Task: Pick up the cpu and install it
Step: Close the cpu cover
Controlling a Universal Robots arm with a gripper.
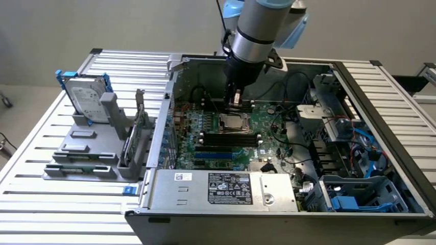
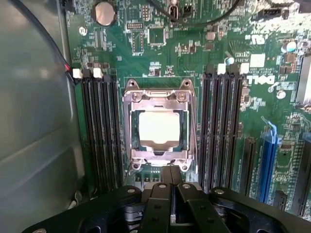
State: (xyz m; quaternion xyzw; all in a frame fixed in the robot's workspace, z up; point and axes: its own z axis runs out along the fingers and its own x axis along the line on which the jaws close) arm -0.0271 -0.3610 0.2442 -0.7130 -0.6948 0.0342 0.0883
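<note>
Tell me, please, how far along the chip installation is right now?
Done, it seems: the chip already lies inside the socket, within its metal frame. In hand: nothing; the end effector is shut and empty, hovering close by the socket's edge. Left: little that shows; whether the chip is fully seated or the frame latched, I cannot tell.
</note>
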